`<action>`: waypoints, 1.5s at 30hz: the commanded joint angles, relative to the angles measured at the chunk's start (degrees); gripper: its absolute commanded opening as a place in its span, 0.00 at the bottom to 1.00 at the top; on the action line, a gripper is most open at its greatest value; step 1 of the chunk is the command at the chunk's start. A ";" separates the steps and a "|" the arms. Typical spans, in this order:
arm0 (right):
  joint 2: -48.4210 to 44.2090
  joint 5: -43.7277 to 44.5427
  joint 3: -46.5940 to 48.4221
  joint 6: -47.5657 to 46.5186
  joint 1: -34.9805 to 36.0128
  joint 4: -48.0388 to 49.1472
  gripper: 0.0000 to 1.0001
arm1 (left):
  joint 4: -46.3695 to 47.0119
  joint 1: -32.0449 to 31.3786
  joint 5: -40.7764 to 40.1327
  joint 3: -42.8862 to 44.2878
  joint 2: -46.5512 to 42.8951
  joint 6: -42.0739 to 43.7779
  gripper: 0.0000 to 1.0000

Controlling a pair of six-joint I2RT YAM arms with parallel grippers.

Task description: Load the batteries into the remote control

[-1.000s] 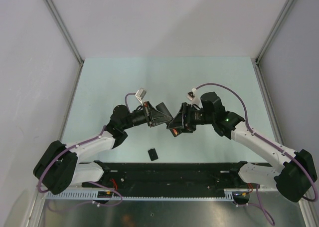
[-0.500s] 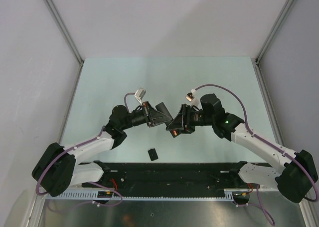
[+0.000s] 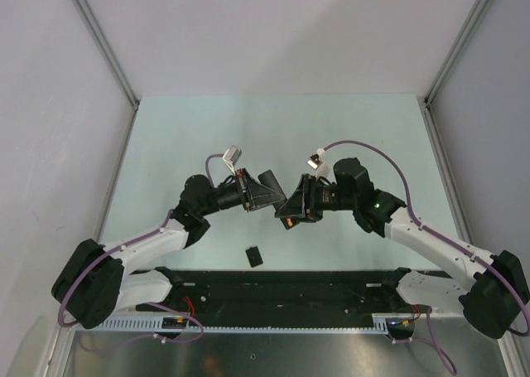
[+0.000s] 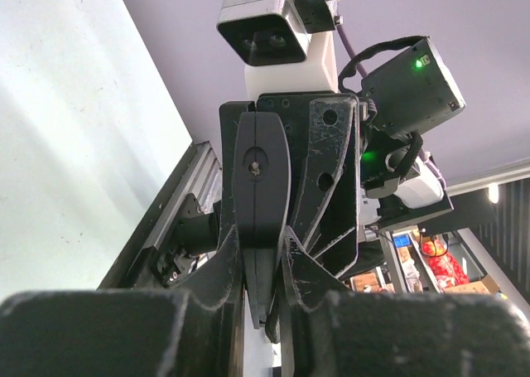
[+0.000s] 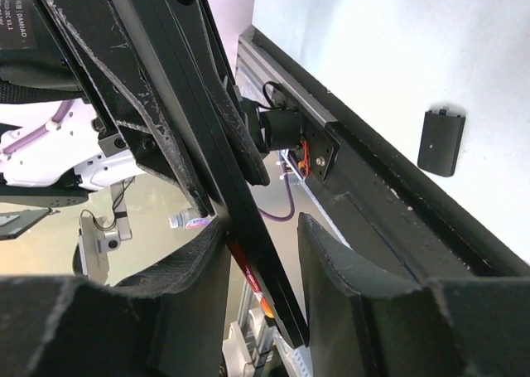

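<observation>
**Item 1: remote control** (image 5: 267,290). You held it clear of the worktop (image 3: 207,137), at the middle where your two arms met. In the right wrist view its long axis ran from 11 o'clock down to 5 o'clock.

**Item 2: left gripper** (image 4: 258,261). It was clenched on the remote, which showed edge-on between its fingers. This arm carried the load.

**Item 3: right gripper** (image 5: 265,232). Its jaws were parted, one on either side of the remote, with a gap open on the 3 o'clock side. No grasp could be confirmed.

**Item 4: red-orange battery** (image 3: 287,222). It showed as a sliver against the remote at the right gripper's tip. Whether it was seated could not be told. The dark blue-purple battery was not made out.

**Item 5: cover** (image 5: 441,141). It lay flat on the worktop, at 7 o'clock from the grippers in the top view and well apart from them.

**Note.** The remote ran lengthwise between your right jaws, so closing them would likely have pressed across its narrow width. The battery probably needed to be square in its bay first.
</observation>
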 commanded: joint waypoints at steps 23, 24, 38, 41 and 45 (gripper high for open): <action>1.56 -0.60 -1.90 0.29 5.94 0.36 0.32 | 4.69 1.78 -2.96 2.95 -1.88 0.37 0.00; 1.30 -0.51 -1.73 0.73 5.51 0.63 0.39 | 4.77 1.87 -2.96 2.51 -1.79 0.54 0.00; 1.56 -0.42 6.71 -1.72 1.38 -1.55 0.67 | 4.68 1.87 -3.66 0.13 0.06 1.25 0.00; 0.94 -0.42 9.60 -4.18 -0.03 -4.71 0.73 | 4.77 1.87 -3.57 0.13 0.58 1.16 0.00; -1.25 0.02 11.28 -6.73 -2.93 -8.68 0.74 | 4.69 1.87 -3.13 0.57 1.02 1.16 0.00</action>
